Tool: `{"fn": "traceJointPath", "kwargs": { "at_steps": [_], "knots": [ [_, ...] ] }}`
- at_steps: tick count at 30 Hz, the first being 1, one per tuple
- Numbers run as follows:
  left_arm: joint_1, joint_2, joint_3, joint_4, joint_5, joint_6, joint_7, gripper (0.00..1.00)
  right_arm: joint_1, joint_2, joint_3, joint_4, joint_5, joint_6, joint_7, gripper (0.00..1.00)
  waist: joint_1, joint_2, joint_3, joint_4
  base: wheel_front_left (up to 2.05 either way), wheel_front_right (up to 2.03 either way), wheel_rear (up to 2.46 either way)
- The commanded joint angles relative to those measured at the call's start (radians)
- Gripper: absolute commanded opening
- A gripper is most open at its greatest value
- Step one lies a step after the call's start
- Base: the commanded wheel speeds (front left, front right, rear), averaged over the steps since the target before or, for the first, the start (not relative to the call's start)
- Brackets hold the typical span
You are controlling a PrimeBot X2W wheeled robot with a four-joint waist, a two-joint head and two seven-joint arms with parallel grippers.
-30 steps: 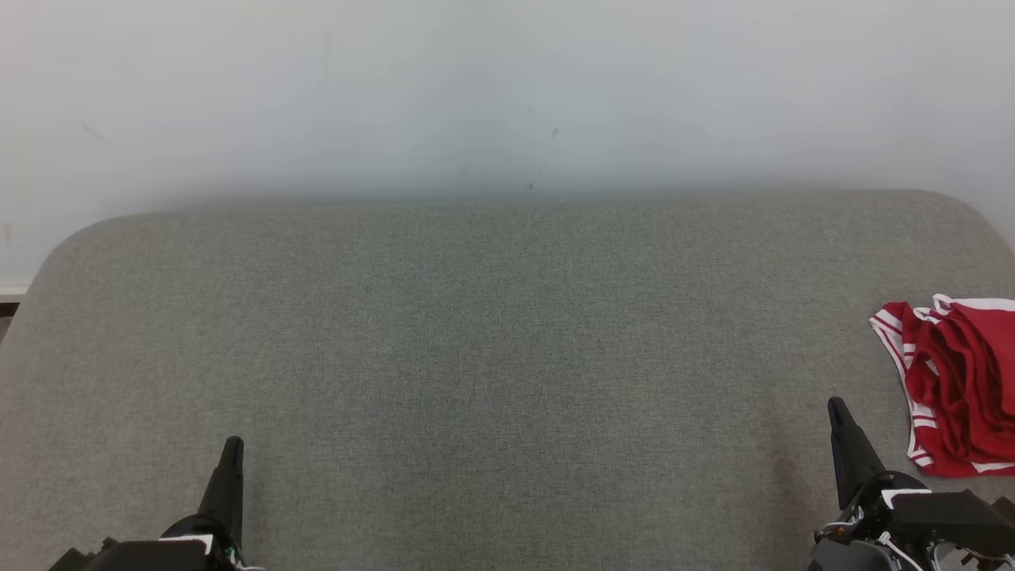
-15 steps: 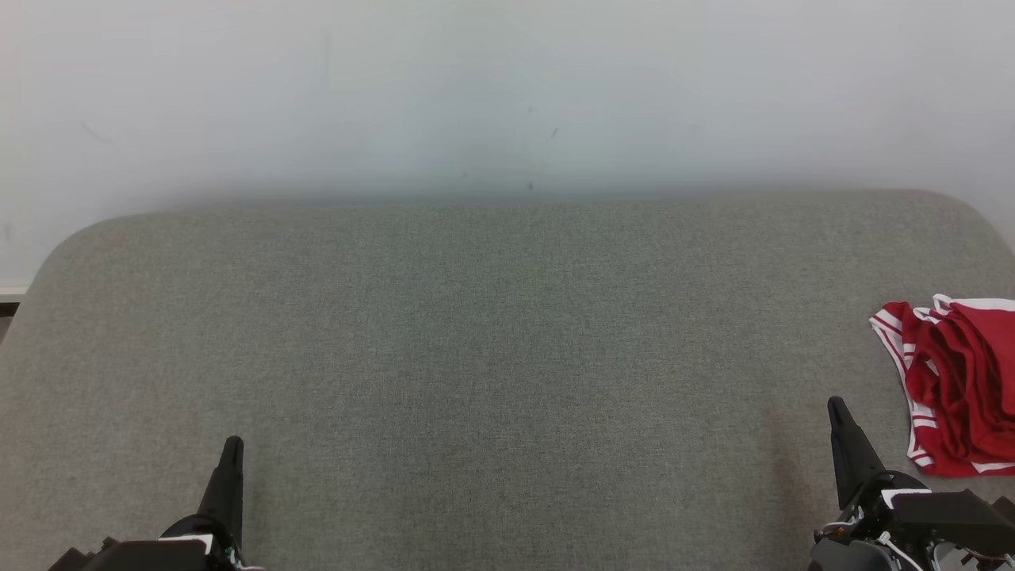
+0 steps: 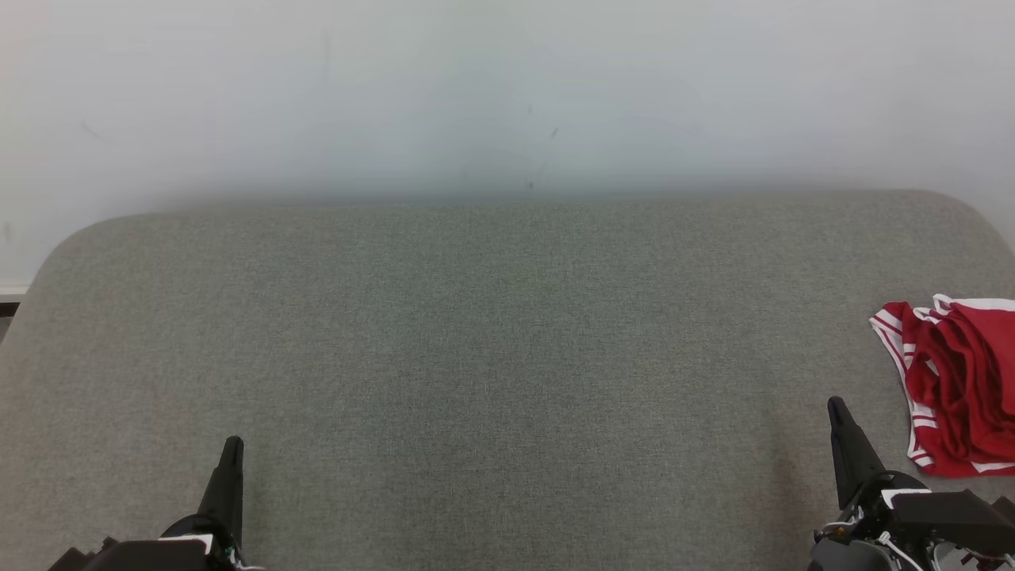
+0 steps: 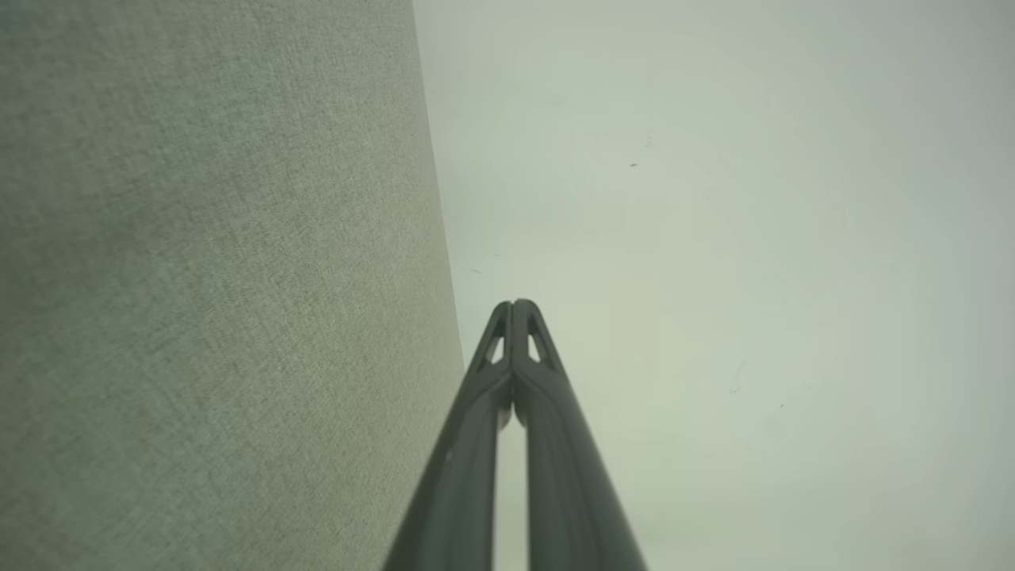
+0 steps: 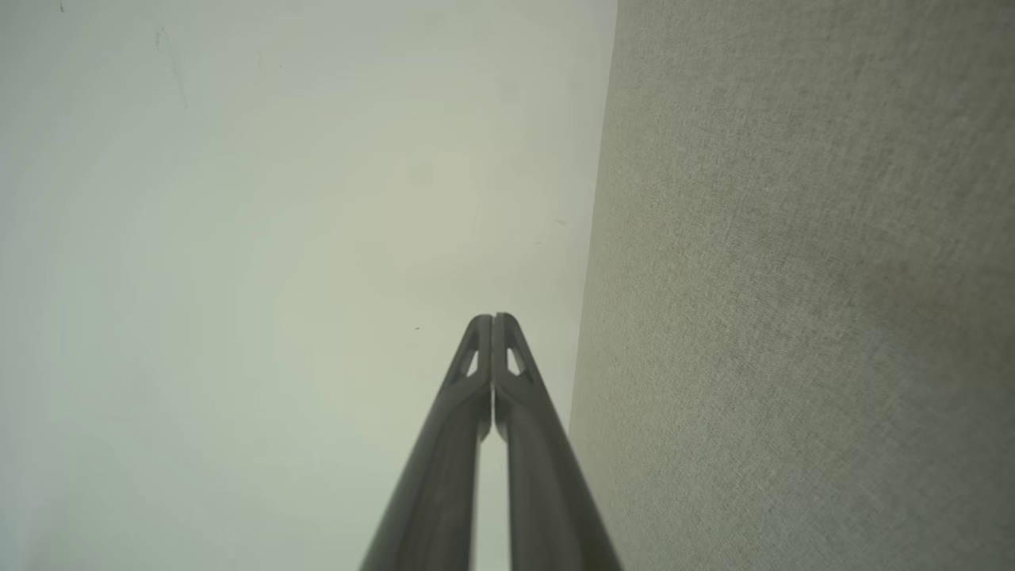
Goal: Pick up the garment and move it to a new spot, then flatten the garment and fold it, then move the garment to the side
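Item: garment (image 3: 955, 388), red with white striped trim. It lies crumpled in a loose heap at the far right of my grey fabric-covered counter (image 3: 492, 357), partly cut off by the edge of the head view. Judged light, soft and limp; it should drape and bunch when lifted, and hidden layers may cling together. Best hold, I judge: a pinch on the striped hem along its near left edge, where the trim gives a firmer, visible border, rather than the tumbled red middle.

Item: my right end effector (image 3: 836, 406). Fingers pressed tip to tip, holding nothing. It rests low at the near right, pointing up and slightly left, just beside the garment's lower left corner without touching it.

Item: my left end effector (image 3: 232, 442). Fingers likewise pressed together, empty. It rests at the near left, well apart from the garment, pointing toward the pale wall (image 3: 507, 95).
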Motion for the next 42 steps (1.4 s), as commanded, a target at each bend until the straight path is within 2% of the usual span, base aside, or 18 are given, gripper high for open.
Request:
{"fn": "traceJointPath", "kwargs": {
  "at_steps": [1,42],
  "knots": [
    [-0.011,0.003,0.002,-0.002,-0.005,-0.003,0.000,0.00,-0.007,0.002,-0.001,-0.002,0.001,-0.002,0.003,0.00,0.0000,-0.0001,0.000,0.000,0.00,0.00,0.00],
    [-0.010,0.003,0.003,-0.003,-0.005,-0.003,0.000,0.00,-0.007,0.002,-0.001,-0.002,0.002,-0.002,0.003,0.00,0.0000,-0.0001,0.000,0.000,0.00,0.00,0.00]
  ]
}}
